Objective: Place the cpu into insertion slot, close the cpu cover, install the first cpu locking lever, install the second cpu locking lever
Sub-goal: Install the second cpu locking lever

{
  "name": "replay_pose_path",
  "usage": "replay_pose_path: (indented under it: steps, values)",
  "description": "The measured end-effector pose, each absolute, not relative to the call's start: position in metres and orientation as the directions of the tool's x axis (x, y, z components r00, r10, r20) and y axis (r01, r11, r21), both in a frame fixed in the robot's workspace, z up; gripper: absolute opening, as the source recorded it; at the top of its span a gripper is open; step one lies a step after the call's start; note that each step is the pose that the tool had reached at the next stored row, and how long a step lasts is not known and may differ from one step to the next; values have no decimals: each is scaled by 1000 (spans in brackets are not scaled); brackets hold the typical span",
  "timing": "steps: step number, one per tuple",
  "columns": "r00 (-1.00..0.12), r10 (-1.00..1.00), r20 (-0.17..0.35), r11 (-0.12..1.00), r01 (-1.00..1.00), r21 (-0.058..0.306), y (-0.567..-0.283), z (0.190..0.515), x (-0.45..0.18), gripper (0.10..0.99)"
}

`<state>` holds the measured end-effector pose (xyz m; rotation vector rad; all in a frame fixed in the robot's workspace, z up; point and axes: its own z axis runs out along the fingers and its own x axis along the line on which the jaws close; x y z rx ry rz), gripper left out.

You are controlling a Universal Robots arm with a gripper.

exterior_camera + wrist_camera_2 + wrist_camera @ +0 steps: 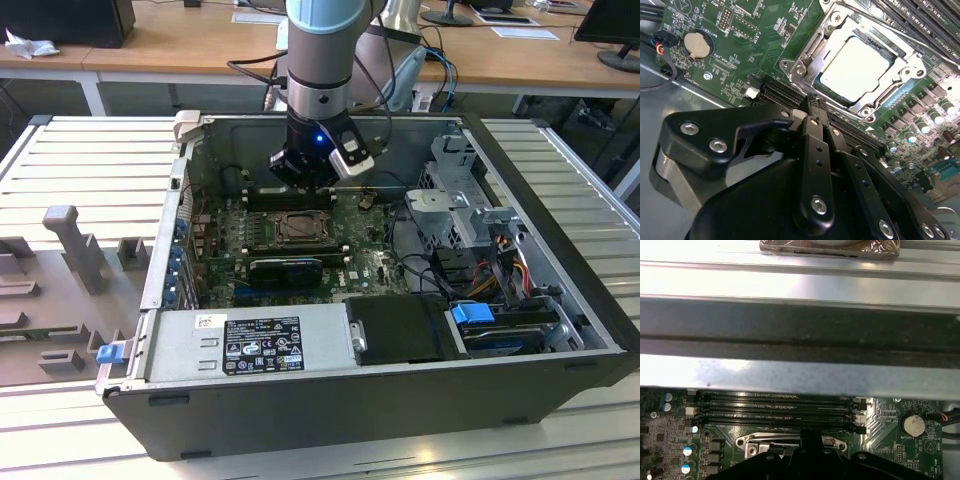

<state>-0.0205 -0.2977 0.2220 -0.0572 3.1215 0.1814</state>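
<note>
fingers (812, 131) are pressing together in the second wrist view, black metal links tapering to a narrow tip with nothing pinched between them. gripper (812, 107) is hovering just beside the slot (855, 67), tip near the socket's silvery frame edge; in the exterior view the gripper (305, 180) is hanging over the board (370, 265) at the far side of the slot (300, 228).

cpu (855, 70) is lying flat inside the slot: a thin, rigid, pale square with a smooth matte lid. judged light and stiff, slippery on its faces, and fragile on its underside contacts; take it by opposite edges only.

cover (907, 62) is appearing to lie down around the cpu as a thin stamped steel frame, shiny and springy, though full seating is hard to confirm at this angle. it is best pushed on its flat rim. ribbed black memory slots (775, 407) are running alongside, and a round coin cell (698, 44) is sitting well apart on the green board.
</note>
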Motion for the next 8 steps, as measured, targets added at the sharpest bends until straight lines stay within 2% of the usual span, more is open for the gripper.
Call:
replay_pose_path:
  steps: [8]
  values:
    - [-999,-35,-16,993,-37,116,-303,223,-21,106]
